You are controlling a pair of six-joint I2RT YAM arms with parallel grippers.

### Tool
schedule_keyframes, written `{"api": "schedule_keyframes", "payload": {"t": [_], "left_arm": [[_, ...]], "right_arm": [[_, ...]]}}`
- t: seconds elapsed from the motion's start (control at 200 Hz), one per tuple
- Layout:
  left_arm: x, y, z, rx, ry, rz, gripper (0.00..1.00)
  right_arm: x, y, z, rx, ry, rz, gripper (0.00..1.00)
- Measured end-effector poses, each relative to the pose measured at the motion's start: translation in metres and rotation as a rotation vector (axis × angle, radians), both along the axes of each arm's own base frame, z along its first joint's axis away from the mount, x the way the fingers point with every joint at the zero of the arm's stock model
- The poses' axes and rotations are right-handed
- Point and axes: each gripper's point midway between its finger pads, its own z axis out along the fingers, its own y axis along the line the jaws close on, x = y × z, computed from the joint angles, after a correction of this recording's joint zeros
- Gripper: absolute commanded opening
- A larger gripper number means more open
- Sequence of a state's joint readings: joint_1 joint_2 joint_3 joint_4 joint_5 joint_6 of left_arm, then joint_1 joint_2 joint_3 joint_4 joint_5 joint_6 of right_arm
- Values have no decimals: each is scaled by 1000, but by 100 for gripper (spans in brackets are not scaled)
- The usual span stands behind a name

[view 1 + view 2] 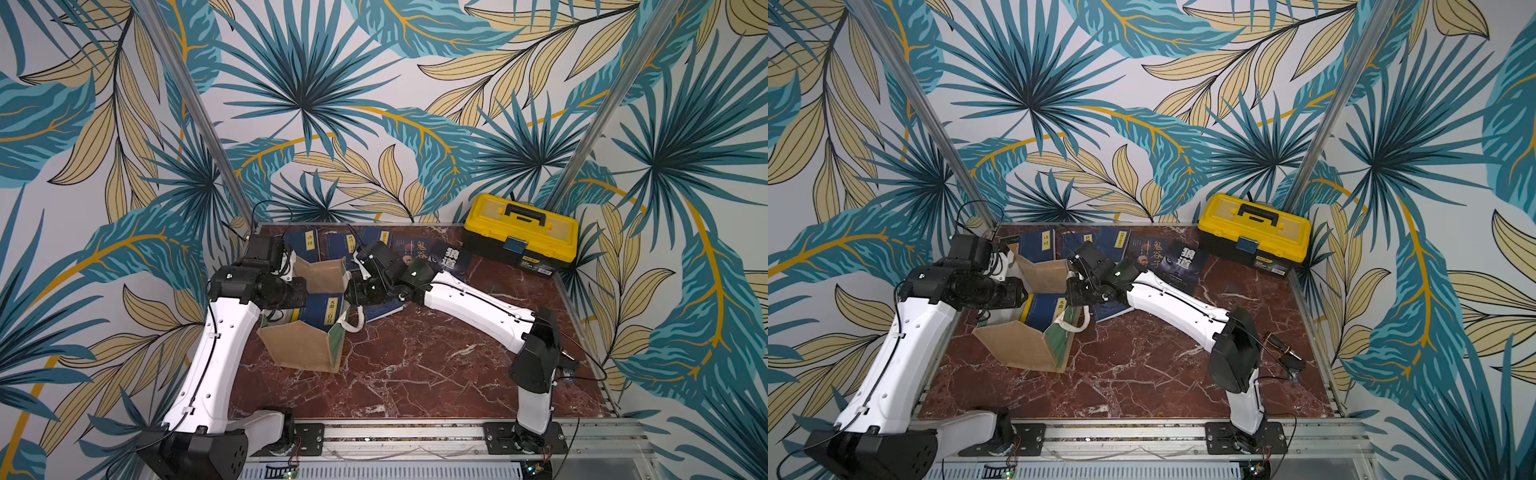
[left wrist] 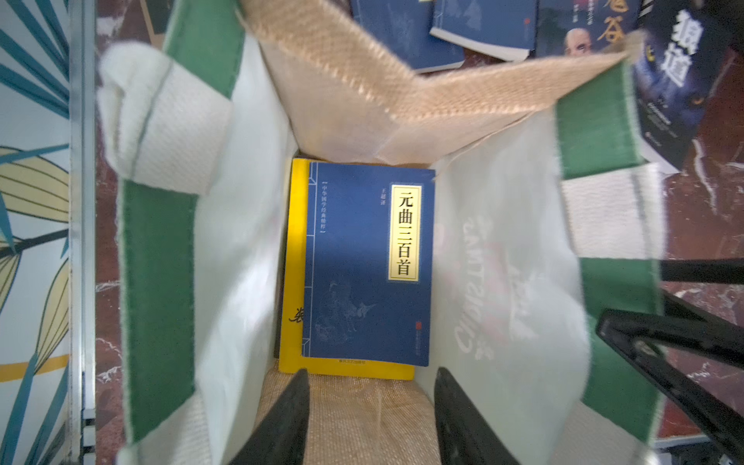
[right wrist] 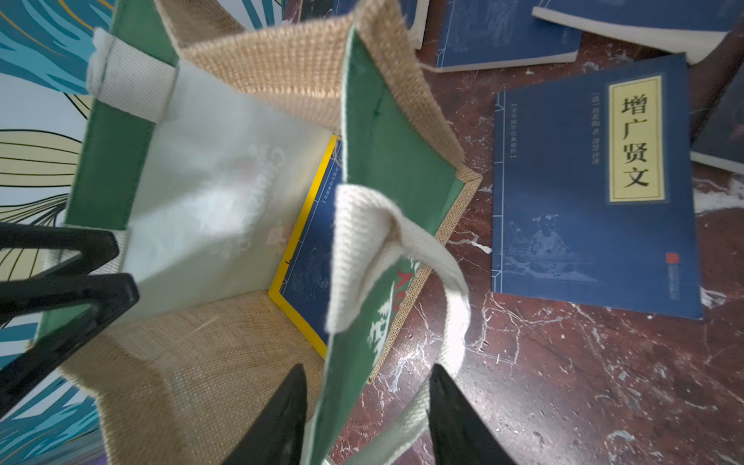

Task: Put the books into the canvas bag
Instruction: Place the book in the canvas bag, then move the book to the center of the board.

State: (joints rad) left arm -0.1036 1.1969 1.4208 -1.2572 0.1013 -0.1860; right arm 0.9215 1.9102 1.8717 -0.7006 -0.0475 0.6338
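Note:
The canvas bag (image 1: pixel 299 345) (image 1: pixel 1017 345) stands open at the table's left. A navy book with a yellow label (image 2: pixel 364 265) (image 1: pixel 324 309) lies flat inside it on a yellow book (image 2: pixel 292 282). My left gripper (image 2: pixel 372 372) hangs open over the bag's mouth with nothing between its fingers. My right gripper (image 3: pixel 368 367) is open astride the bag's green side panel (image 3: pixel 394 133) and white handle (image 3: pixel 439 282), its jaws apart from both. Several books lie behind the bag: navy ones (image 1: pixel 306 245) and dark covers (image 1: pixel 451 257). Another navy book (image 3: pixel 596 189) lies just right of the bag.
A yellow-and-black toolbox (image 1: pixel 521 232) (image 1: pixel 1254 232) stands at the back right corner. A small dark tool (image 1: pixel 1283 347) lies near the right edge. Patterned walls close in the left, back and right sides. Bare marble tabletop (image 1: pixel 415 374) spreads in front.

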Motion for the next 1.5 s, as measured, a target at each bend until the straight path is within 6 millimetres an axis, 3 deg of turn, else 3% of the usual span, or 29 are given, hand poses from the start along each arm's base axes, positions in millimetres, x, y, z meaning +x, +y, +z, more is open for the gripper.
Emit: {"api": "schedule_keyframes", "payload": {"t": [0.16, 0.25, 0.316, 0.436, 0.551, 0.651, 0.756, 0.967, 1.247, 1.497], "left_arm": [[-3, -40, 38, -46, -93, -88, 51], [-4, -67, 59, -62, -139, -152, 51], [-3, -88, 71, -68, -165, -194, 52], [4, -126, 77, -71, -165, -257, 52], [20, -159, 62, -54, -118, -290, 52], [36, -188, 41, -38, -75, -318, 55], [51, -219, 18, -37, -33, -354, 55], [84, -268, -18, -73, -1, -399, 56], [131, -320, -57, -168, 14, -439, 56], [176, -337, -121, -254, 94, -393, 56]], "right_arm": [[-3, -31, 41, 17, -110, -41, 60], [-1, -65, 55, 9, -165, -97, 64], [6, -95, 55, -10, -178, -159, 66], [33, -165, 30, -73, -145, -320, 67], [48, -235, -8, -151, -75, -478, 67], [49, -276, -33, -186, -17, -568, 68], [52, -308, -49, -189, 34, -640, 68], [70, -338, -71, -168, 95, -721, 68], [95, -362, -130, -176, 231, -780, 68], [119, -369, -154, -156, 280, -798, 68]]}}
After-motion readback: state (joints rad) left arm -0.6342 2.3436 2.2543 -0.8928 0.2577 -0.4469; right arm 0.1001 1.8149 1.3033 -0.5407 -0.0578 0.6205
